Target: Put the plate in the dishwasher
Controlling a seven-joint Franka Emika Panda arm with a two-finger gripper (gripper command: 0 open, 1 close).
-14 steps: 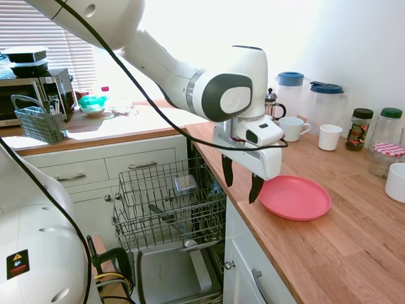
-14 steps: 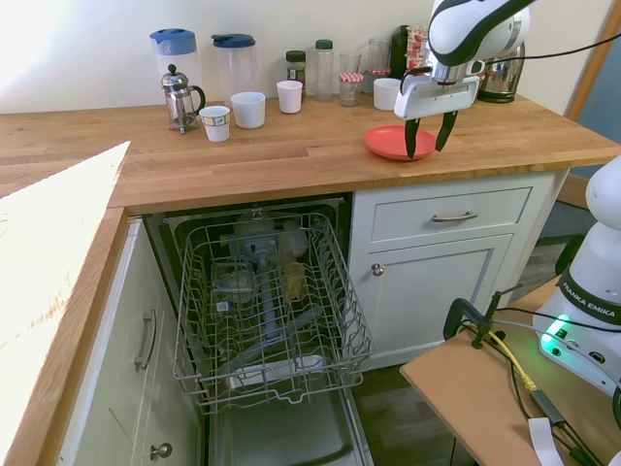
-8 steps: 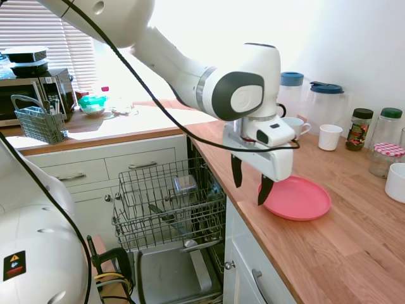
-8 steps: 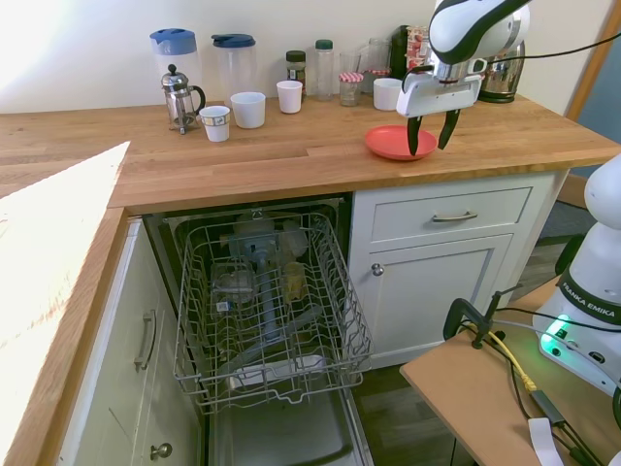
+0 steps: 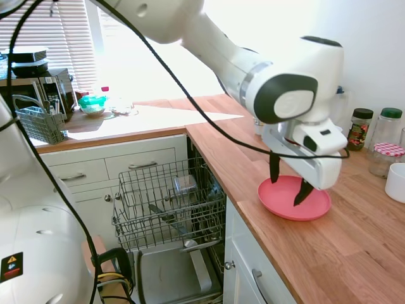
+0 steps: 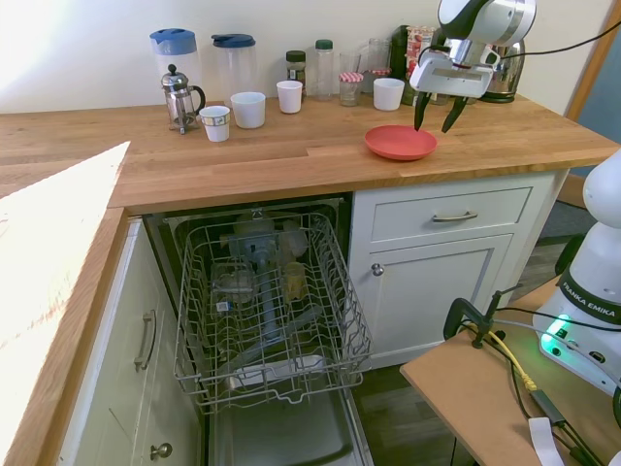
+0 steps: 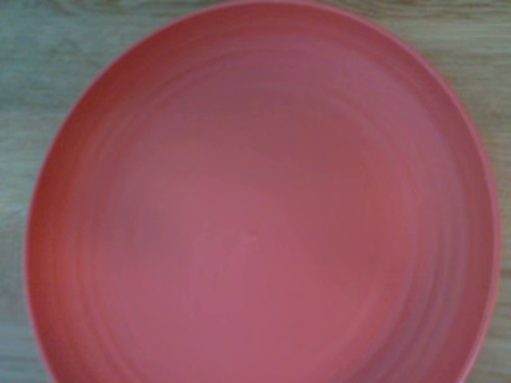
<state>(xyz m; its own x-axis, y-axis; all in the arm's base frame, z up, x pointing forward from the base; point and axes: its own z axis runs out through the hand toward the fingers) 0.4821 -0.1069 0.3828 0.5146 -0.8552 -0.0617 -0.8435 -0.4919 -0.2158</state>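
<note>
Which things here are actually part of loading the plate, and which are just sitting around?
Part of the job: the plate flat on the worktop; the open gripper above it; the dishwasher, door down and rack pulled out.

Just lying about: white mugs, French press, two blue-lidded jugs, jars, microwave.

My arm (image 5: 209,38) is glossy white, built of rounded, tubular segments; at the wrist joint sits a pale oval cap (image 5: 292,101) ringed in dark grey, with a thin silver band where two segments meet; a black cable (image 5: 158,60) loops loosely along the casing. Below the wrist hangs a white, boxy hand block with a small dark slot on its face; my gripper (image 5: 288,183) ends in two slim black fingers (image 5: 274,170), tapered to points; the second exterior view shows that white block and both dark fingers (image 6: 423,109) too.
</note>
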